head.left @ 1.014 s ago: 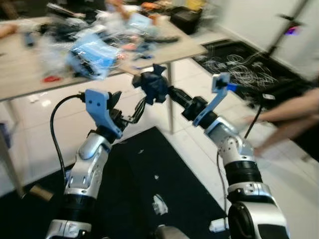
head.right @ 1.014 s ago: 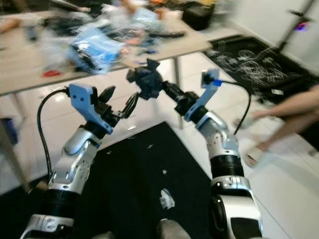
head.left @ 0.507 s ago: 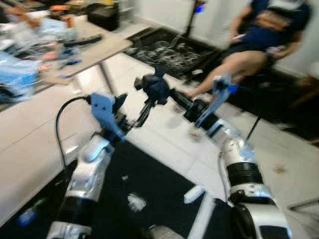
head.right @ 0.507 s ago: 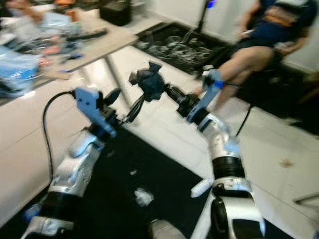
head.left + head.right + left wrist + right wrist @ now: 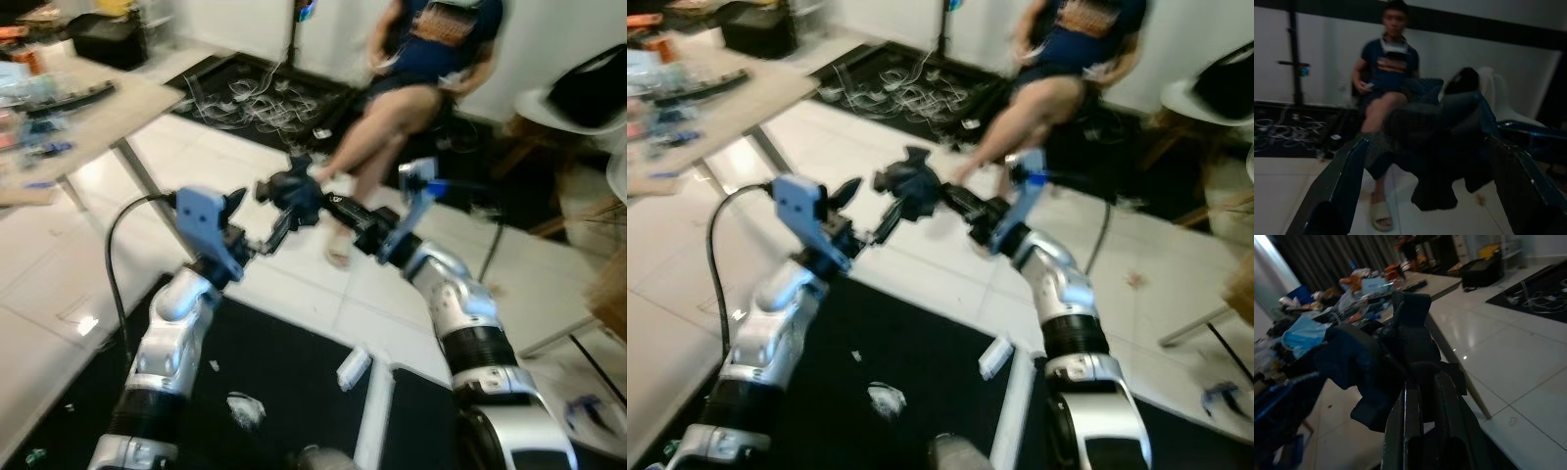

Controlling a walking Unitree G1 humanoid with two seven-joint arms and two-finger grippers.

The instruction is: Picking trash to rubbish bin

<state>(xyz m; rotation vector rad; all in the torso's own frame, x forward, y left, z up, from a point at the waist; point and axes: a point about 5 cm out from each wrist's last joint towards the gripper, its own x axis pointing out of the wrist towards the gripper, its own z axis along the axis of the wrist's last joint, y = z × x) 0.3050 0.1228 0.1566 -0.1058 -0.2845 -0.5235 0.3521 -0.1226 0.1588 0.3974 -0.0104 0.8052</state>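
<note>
A crumpled dark blue piece of trash (image 5: 292, 190) is held up at chest height, and my right gripper (image 5: 313, 200) is shut on it. The right wrist view has the same wad (image 5: 1378, 360) sitting on top of the closed black fingers (image 5: 1418, 426). My left gripper (image 5: 259, 212) is open just to the left of the wad, not touching it. In the left wrist view the trash (image 5: 1444, 132) hangs between and beyond the two spread fingers (image 5: 1344, 183).
A person (image 5: 421, 59) sits ahead with legs crossed, one foot on the white tiles. A cluttered table (image 5: 73, 103) stands at the left. Under me lies a black mat (image 5: 294, 392) with white scraps (image 5: 245, 411). A white chair (image 5: 578, 103) is at the right, loose cables (image 5: 260, 93) lie behind.
The whole view has swung to the right: the table slid off to the left and the seated person came to the centre. Both grippers keep their pose, the right still holding the wad.
</note>
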